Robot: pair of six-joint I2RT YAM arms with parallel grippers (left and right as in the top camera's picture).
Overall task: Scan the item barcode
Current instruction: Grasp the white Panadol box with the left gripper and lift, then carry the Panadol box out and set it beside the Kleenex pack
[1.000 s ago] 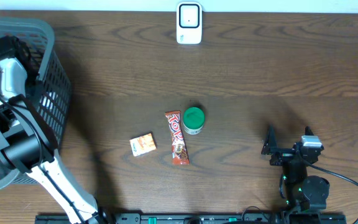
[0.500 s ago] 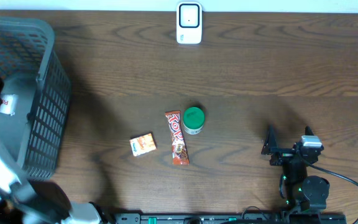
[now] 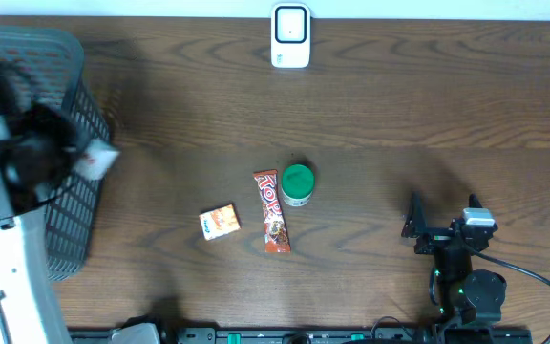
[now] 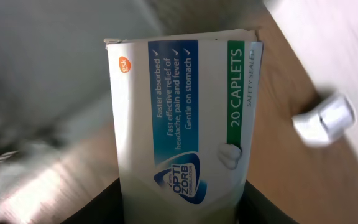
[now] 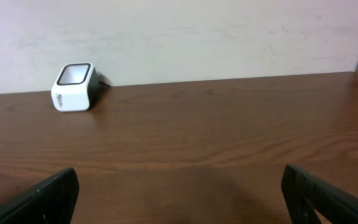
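Note:
My left gripper (image 4: 182, 208) is shut on a white, blue and green box of caplets (image 4: 185, 106), which stands upright between the jaws and fills the left wrist view. From overhead, the left gripper (image 3: 70, 158) holds the box (image 3: 100, 159) in the air at the right rim of the grey basket (image 3: 70, 53). The white barcode scanner (image 3: 290, 35) sits at the table's far edge; it also shows as a blurred scanner (image 4: 325, 119) and as the scanner (image 5: 74, 86) at the far left. My right gripper (image 3: 442, 218) rests open near the front right, with nothing inside the gripper (image 5: 185, 199).
On the middle of the table lie a red snack bar (image 3: 272, 211), a green-lidded jar (image 3: 297, 184) and a small orange packet (image 3: 220, 222). The basket takes up the far left side. A pale wall rises behind the table.
The left arm has come up out of the basket and swung right, carrying the box to the basket's right rim. The right arm has not moved.

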